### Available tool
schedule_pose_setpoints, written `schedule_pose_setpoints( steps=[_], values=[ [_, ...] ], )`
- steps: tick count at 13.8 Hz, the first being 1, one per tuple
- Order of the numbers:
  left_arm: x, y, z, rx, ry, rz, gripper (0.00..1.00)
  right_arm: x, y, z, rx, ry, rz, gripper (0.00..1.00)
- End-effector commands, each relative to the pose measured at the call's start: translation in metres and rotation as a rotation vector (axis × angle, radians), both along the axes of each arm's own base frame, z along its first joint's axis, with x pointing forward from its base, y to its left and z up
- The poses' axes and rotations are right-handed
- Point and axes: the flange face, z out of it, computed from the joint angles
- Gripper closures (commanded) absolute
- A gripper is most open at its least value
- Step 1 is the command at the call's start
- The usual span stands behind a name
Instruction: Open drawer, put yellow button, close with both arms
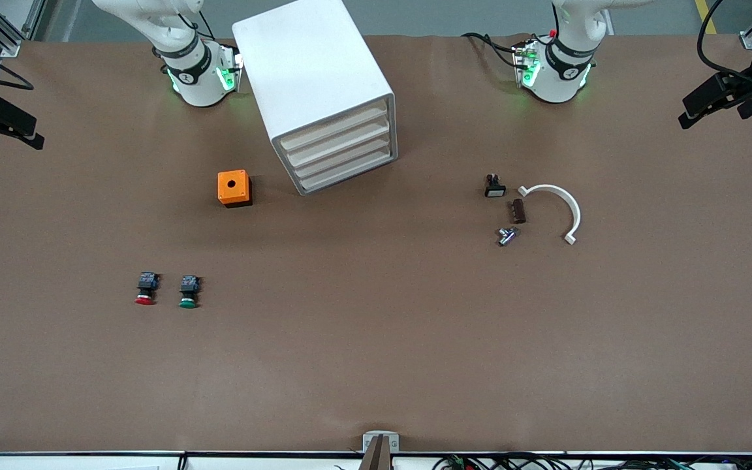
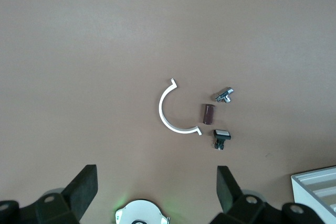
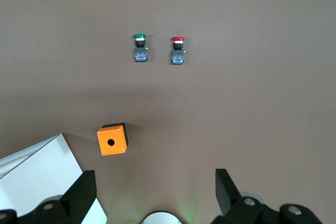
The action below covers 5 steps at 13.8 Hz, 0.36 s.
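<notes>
Front view
- Table [image 1: 376,365]: brown surface that fills the frame.
- Cabinet [image 1: 314,72]: white box, upper middle of the frame, set at an angle, nearer the right arm's end.
- Drawers [image 1: 340,150]: four cream fronts stacked in the cabinet, all flush and shut.
- Orange box [image 1: 234,188]: one hole on top, beside the cabinet toward the right arm's end, apart from it.
- Red button [image 1: 145,288] and green button [image 1: 188,292]: side by side, lower in the frame than the orange box, near each other but apart.
- White arc [image 1: 562,199], brown block [image 1: 519,211], metal fitting [image 1: 506,235], black part [image 1: 495,187]: a loose cluster at mid height toward the left arm's end, none touching.
- Right arm [image 1: 187,65] and left arm [image 1: 559,65]: bases along the top edge, both waiting.

Left wrist view
- Left gripper [image 2: 156,169]: fingers [image 2: 86,187] spread wide, holding nothing, up over bare table near the cluster.
- White arc [image 2: 165,116], brown block [image 2: 209,113], metal fitting [image 2: 225,95], black part [image 2: 220,137]: the block lies between the arc and the other two.
- Cabinet [image 2: 317,190]: one corner with drawer edges shows.

Right wrist view
- Right gripper [image 3: 155,172]: fingers [image 3: 84,190] spread wide, holding nothing, up over the table beside the orange box [image 3: 112,139].
- Green button [image 3: 139,47] and red button [image 3: 177,50]: lying well apart from the box.
- Cabinet [image 3: 42,174]: a white corner near the box.
</notes>
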Motion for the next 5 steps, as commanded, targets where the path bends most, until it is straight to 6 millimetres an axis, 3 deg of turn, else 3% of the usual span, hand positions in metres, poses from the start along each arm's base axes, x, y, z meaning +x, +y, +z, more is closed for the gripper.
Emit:
schedule_pose_setpoints(
  steps=[1,5],
  values=[
    [0.0002,0.0015,-0.0012,0.017,-0.002,-0.019,0.00,0.0017,-0.0005,0.0005,-0.012,-0.002,0.002,0.00],
    [0.0008,0.0022,-0.0013,0.023,-0.002,-0.019,0.00,0.0022,-0.0007,-0.0003,-0.013,-0.001,0.002,0.00]
  ],
)
